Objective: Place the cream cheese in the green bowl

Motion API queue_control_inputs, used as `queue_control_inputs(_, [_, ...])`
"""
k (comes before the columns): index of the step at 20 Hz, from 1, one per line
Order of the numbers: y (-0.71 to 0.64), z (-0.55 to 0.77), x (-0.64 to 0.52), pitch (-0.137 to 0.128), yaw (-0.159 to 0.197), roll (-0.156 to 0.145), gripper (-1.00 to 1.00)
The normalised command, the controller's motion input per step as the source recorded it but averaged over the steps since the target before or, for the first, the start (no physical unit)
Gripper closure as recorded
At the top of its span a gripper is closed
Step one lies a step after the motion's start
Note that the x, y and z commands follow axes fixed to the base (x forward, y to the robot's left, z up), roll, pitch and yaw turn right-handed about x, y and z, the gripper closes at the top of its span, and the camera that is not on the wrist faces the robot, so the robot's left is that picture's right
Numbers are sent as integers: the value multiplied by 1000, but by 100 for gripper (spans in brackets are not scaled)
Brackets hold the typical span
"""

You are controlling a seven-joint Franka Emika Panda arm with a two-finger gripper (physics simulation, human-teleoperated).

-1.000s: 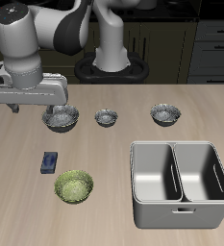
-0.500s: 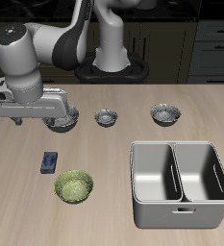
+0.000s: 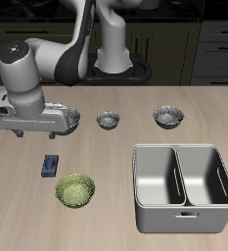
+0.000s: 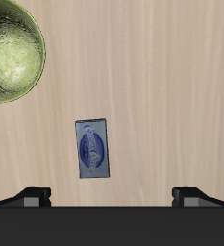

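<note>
Cream cheese (image 3: 51,165) – flat, blue – lies just beside the empty green bowl (image 3: 75,190).

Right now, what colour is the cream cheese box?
Greyish blue with a darker blue oval label; the cream cheese box shows best in the wrist view.

The bench (image 3: 106,157) looks like pale matt wood grain; the green bowl (image 3: 75,190) is glossy and bumpy inside; the cream cheese (image 4: 92,149) box shows a smooth, slightly shiny label
</note>
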Motion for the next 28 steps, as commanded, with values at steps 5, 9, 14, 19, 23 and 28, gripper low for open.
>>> queue_control_inputs(5, [14, -336, -12, 25, -6, -15, -100])
queue_control_inputs(9, [38, -238, 3, 21, -4, -9, -100])
queue_control_inputs(14, [171, -288, 37, 23, 16, 12, -100])
queue_control_inputs(19, [142, -225, 37, 23, 17, 11, -100])
queue_control_inputs(23, [41, -139, 3, -3, 21, -9, -100])
queue_control_inputs(28, [27, -196, -102, 2, -12, 7, -100])
